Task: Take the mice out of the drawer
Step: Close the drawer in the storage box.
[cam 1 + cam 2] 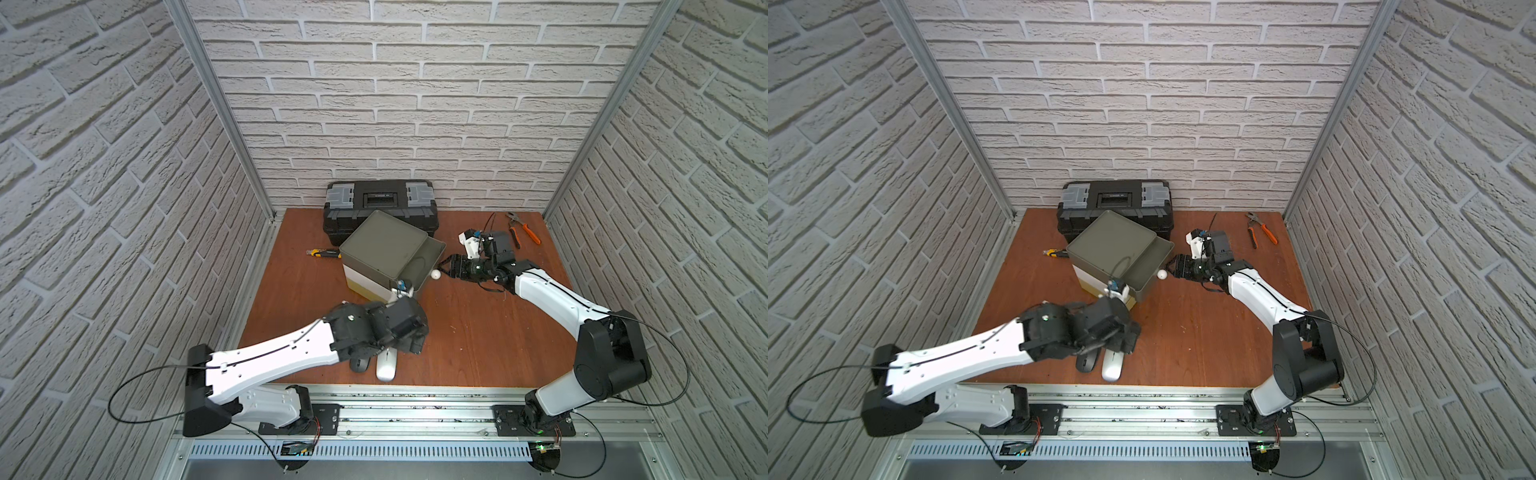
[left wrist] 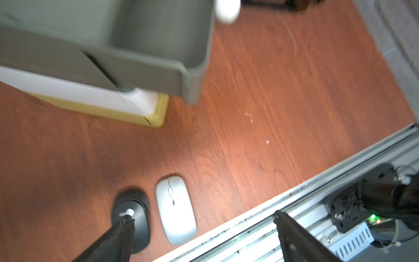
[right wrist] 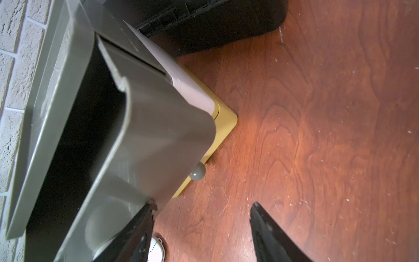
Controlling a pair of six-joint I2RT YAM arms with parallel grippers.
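Mice first: two are on show, a black mouse (image 2: 140, 204) with a round grey mark and a silver mouse (image 2: 175, 211). They lie side by side, close but not touching, on the counter (image 2: 272, 102) near its front edge, well apart from the drawer (image 2: 192, 79). In both top views the two mice peek out from under the left arm's wrist. Over to the left hand (image 2: 203, 216): its fingers stand wide apart and clamp nothing. One fingertip (image 2: 127, 221) sits over the black mouse's grey mark, and I cannot tell whether it touches. The silver mouse lies in the gap between the fingers. Now the drawer: grey-green, pulled out of a small drawer unit (image 1: 382, 245) with a white body and yellow base. The right hand (image 3: 201, 211) is at its front with fingers apart and only bare counter between the tips. The drawer's white knob (image 1: 435, 274) is just beside one finger. At the back, a black toolbox (image 1: 380, 203) stands against the wall, touching the drawer unit. A yellow-black utility knife (image 1: 322, 252) lies just beside the unit, and orange-handled pliers (image 1: 523, 232) lie off in the far corner.
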